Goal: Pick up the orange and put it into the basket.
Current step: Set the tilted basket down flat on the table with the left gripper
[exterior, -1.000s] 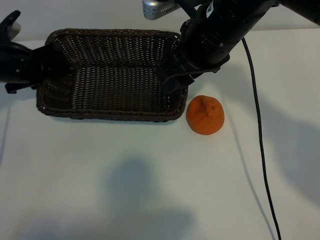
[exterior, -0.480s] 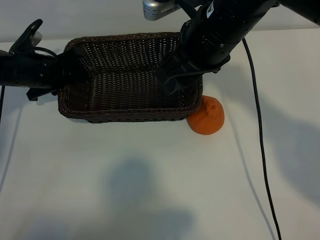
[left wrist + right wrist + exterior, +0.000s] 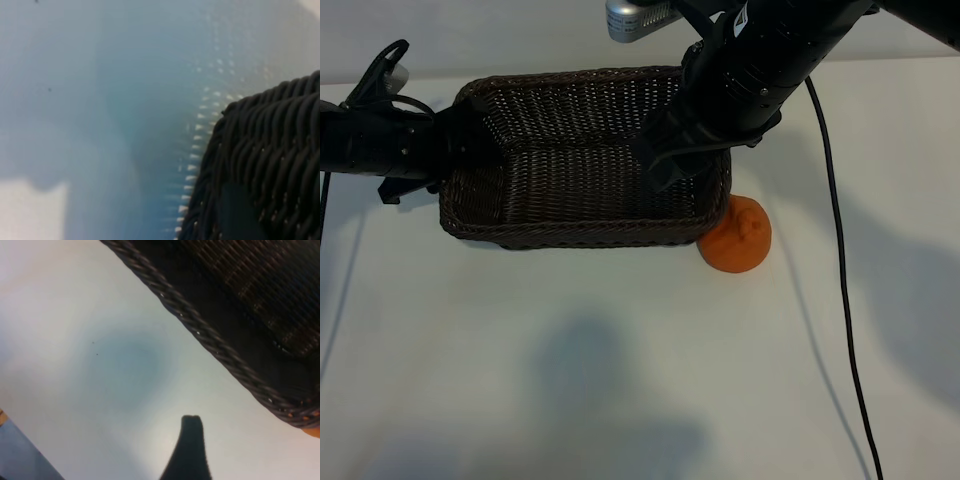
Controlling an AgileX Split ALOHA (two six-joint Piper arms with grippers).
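Observation:
The orange (image 3: 738, 238) rests on the white table, pressed against the right front corner of the dark woven basket (image 3: 580, 240). My left gripper (image 3: 455, 152) reaches in from the left and is shut on the basket's left wall; the left wrist view shows the wicker (image 3: 270, 150) close up against a dark finger (image 3: 240, 215). My right gripper (image 3: 665, 168) hangs open over the basket's right end, up and to the left of the orange, holding nothing. In the right wrist view one finger (image 3: 192, 445) shows beside the basket rim (image 3: 210, 340), with a sliver of the orange (image 3: 312, 431).
A black cable (image 3: 840, 280) runs from the right arm down across the table to the right of the orange. A silver cylinder (image 3: 635, 15) sits at the top edge. White tabletop lies in front of the basket.
My left gripper has dragged the basket to the right until its corner meets the orange and nudges it slightly. The right arm has stayed put.

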